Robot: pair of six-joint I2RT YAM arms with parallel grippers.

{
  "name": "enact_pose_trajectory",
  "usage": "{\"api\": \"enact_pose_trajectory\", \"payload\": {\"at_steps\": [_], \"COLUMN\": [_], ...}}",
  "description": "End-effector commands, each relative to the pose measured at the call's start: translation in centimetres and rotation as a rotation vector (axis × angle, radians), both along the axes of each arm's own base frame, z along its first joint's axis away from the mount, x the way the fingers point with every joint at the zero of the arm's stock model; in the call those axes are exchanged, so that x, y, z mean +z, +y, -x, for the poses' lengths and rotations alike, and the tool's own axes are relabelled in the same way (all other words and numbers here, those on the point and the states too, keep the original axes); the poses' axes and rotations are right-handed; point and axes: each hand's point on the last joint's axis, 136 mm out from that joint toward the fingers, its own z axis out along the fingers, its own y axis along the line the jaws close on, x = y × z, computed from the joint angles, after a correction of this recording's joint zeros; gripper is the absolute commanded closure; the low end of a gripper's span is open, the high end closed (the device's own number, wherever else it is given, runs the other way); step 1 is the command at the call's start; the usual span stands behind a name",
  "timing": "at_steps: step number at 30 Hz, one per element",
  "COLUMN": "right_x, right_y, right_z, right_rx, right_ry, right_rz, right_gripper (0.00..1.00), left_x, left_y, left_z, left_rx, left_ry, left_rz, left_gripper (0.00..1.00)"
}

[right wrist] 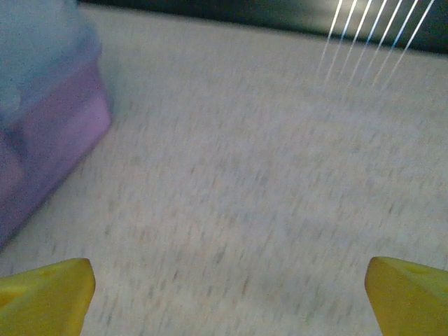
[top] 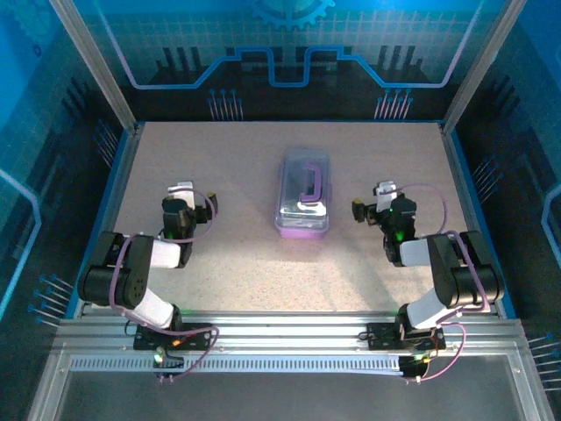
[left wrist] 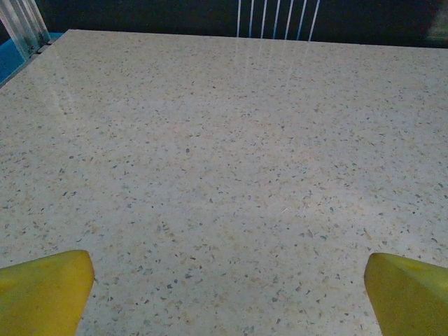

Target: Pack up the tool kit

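Note:
The purple tool kit case (top: 304,195) lies mid-table with its clear lid down and purple handle on top. No screwdrivers are visible outside it. My left gripper (top: 182,195) hovers left of the case, open, its yellow fingertips (left wrist: 43,288) wide apart over bare table. My right gripper (top: 382,195) sits right of the case, also open, yellow fingertips (right wrist: 47,295) spread with nothing between them. In the right wrist view the case's purple side (right wrist: 49,136) stands at the left edge, blurred.
The speckled tabletop (top: 237,263) is bounded by blue walls and metal posts at the back corners (top: 127,127). An aluminium rail (top: 289,338) runs along the near edge by the arm bases.

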Motion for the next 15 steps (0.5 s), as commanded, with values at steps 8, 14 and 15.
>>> {"api": "enact_pose_trajectory", "payload": {"at_steps": [8,14,15], "right_x": [0.77,0.76,0.74], "right_y": [-0.05,-0.03,-0.03], "right_z": [-0.44,-0.50,-0.48], "right_rx": [0.006,0.007,0.007], "right_ry": [-0.018,-0.016,-0.015], "right_rz": [-0.016,-0.014,-0.014], "right_gripper": [0.00,0.00,0.00], "left_x": [0.75,0.71,0.72], "left_y": [0.17,0.16,0.16], "left_z": [-0.42,-0.53,-0.56], "left_rx": [0.009,0.009,0.009], "left_ry": [-0.028,-0.023,-0.022], "left_rz": [0.018,0.021,0.022], "left_gripper": [0.01,0.01,0.00]}}
